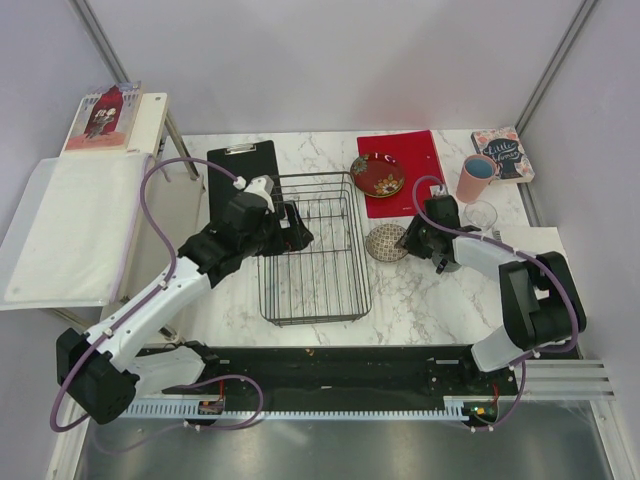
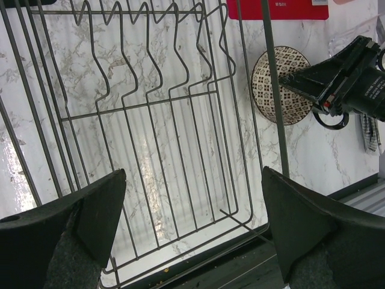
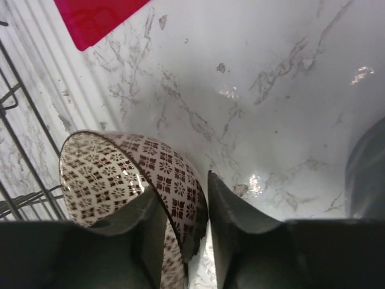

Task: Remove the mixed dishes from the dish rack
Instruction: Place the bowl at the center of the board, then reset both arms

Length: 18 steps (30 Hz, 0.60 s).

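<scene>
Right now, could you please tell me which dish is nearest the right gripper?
The beige mesh-patterned bowl: it is tilted, its wall between the fingers of the right gripper, while the dark red plate, pink cup and clear glass stand farther back.

Inside the rack room lay open from above; bowl crowded its 3 o'clock side, plate at 1

The bowl sits right of the dish rack — plate behind.
</scene>
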Each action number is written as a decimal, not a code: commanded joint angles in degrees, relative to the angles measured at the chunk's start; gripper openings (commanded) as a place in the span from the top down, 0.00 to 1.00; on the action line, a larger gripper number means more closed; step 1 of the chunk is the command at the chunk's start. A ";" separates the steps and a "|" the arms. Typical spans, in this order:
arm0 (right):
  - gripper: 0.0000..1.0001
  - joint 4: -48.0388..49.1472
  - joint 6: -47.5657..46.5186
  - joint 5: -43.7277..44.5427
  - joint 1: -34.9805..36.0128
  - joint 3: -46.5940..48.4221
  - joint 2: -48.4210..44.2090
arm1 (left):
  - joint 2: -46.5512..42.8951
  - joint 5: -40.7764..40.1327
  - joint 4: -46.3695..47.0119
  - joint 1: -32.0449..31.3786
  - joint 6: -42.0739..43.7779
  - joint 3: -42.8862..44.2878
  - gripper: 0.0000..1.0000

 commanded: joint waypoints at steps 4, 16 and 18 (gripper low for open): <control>0.54 2.17 -0.86 -0.96 0.15 2.49 -3.71 | 0.71 1.07 2.72 -0.11 0.62 0.68 0.01; 0.50 -3.01 -1.29 0.01 0.06 7.15 -11.36 | -0.17 0.90 2.63 -0.11 0.71 -0.11 0.01; 0.49 -4.07 -1.56 0.45 0.06 7.59 -12.67 | -0.18 0.98 2.63 -0.11 0.62 -0.28 0.01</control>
